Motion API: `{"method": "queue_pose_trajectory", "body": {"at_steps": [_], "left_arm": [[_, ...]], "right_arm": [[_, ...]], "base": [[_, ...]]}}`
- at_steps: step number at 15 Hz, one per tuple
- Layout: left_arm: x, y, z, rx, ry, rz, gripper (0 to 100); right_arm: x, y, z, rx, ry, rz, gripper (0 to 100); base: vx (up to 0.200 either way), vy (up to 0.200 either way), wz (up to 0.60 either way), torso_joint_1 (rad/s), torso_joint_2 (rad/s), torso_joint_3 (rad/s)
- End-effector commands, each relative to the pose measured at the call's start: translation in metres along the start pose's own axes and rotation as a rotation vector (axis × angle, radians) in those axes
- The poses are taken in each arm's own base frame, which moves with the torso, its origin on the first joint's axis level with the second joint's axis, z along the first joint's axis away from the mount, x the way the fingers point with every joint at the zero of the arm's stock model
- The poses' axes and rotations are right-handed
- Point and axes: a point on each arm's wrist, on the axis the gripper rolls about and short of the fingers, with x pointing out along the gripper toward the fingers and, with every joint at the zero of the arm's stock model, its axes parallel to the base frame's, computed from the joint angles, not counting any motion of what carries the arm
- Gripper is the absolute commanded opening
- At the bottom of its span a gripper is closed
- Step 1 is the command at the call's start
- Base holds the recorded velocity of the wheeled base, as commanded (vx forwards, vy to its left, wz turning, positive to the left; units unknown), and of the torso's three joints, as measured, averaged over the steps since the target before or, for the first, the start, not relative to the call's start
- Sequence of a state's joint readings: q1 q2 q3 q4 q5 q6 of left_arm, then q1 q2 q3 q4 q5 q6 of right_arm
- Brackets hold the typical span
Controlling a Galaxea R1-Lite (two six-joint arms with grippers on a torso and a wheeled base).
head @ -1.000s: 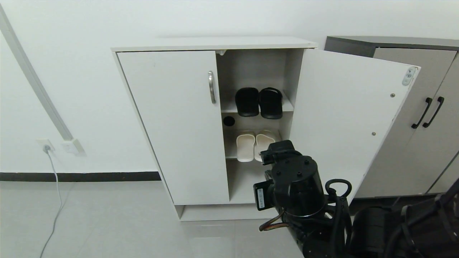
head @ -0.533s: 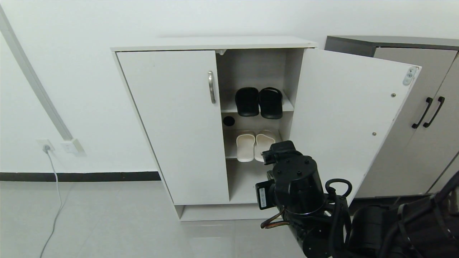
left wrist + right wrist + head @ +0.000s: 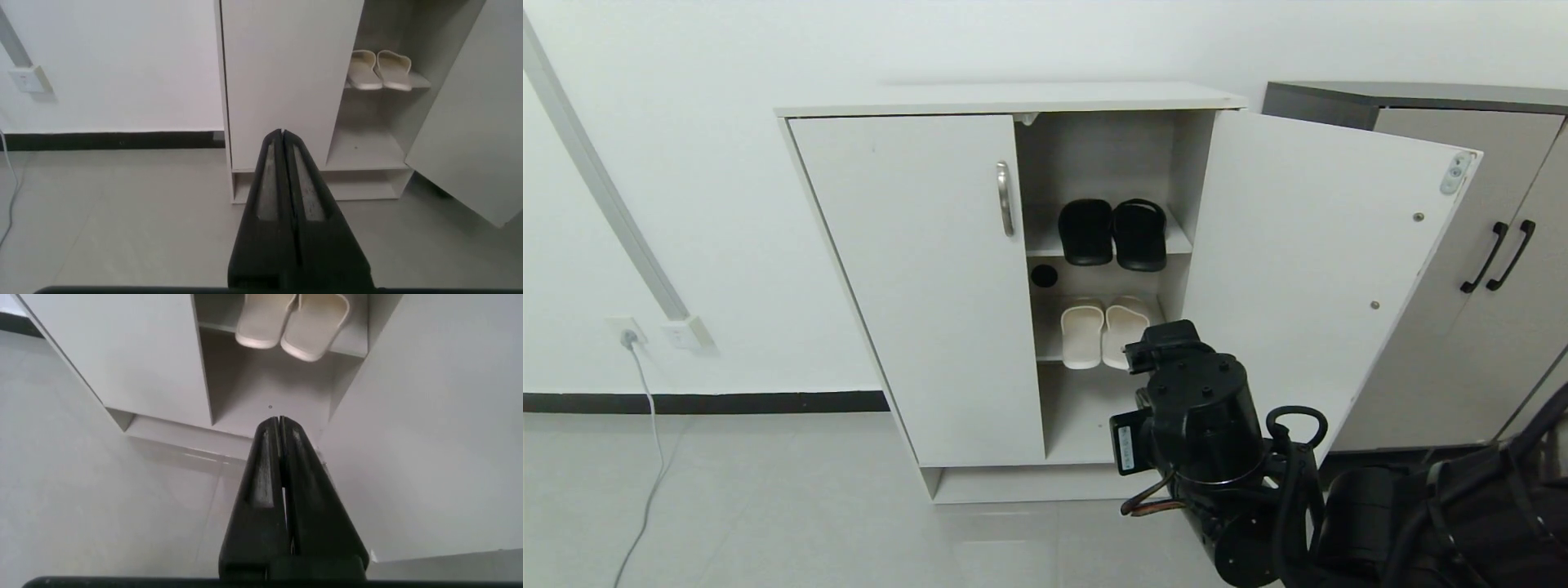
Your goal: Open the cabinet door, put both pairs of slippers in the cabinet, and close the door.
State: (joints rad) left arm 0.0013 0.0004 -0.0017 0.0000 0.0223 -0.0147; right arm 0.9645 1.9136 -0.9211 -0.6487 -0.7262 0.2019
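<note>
White cabinet (image 3: pixel 915 286) with a silver handle (image 3: pixel 1005 198); black slippers (image 3: pixel 1111 233) at 12 o'clock from cream slippers (image 3: pixel 1103 333). Grey cabinet (image 3: pixel 1445 367) with black handles (image 3: pixel 1483 257) at 3 o'clock. Black skirting (image 3: pixel 703 402) at 8 o'clock.

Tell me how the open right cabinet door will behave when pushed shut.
The open door looks like a rigid flat panel, so it will probably swing as one piece on its hinged edge. Its smooth face may let the shut right gripper slide. A light push near the free edge should likely be enough.
</note>
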Motion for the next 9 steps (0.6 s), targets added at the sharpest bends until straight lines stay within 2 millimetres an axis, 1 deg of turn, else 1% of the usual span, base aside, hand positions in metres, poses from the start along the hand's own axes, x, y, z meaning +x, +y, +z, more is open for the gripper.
{"method": "queue_pose_trajectory", "body": {"at_steps": [1,2,3,5,6,9], "left_arm": [[0.0002,0.0000,-0.0004,-0.001,0.003,0.001,0],[0.0002,0.0000,-0.0004,-0.001,0.003,0.001,0],[0.0001,0.0000,0.0000,-0.001,0.001,0.001,0],[0.0001,0.0000,0.0000,0.001,0.001,0.001,0],[0.0000,0.0000,-0.0001,0.001,0.000,0.001,0],[0.0001,0.0000,0.0000,0.001,0.001,0.001,0]], "right_arm": [[0.0007,0.0006,-0.0010,-0.003,0.002,-0.001,0],[0.0006,0.0005,-0.0014,-0.002,0.003,-0.001,0],[0.0006,0.0005,-0.0014,-0.002,0.003,-0.001,0],[0.0006,0.0005,-0.0014,-0.002,0.003,-0.001,0],[0.0006,0.0005,-0.0014,-0.002,0.003,-0.001,0],[0.0006,0.0005,-0.0014,-0.004,0.003,-0.001,0]], "base": [[0.000,0.000,0.00,0.000,0.00,0.000],[0.000,0.000,0.00,0.000,0.00,0.000],[0.000,0.000,0.00,0.002,-0.15,-0.159],[0.000,0.000,0.00,0.002,-0.15,-0.300],[0.000,0.000,0.00,0.036,-0.33,-0.369],[0.000,0.000,0.00,0.028,-0.53,-0.364]]}}
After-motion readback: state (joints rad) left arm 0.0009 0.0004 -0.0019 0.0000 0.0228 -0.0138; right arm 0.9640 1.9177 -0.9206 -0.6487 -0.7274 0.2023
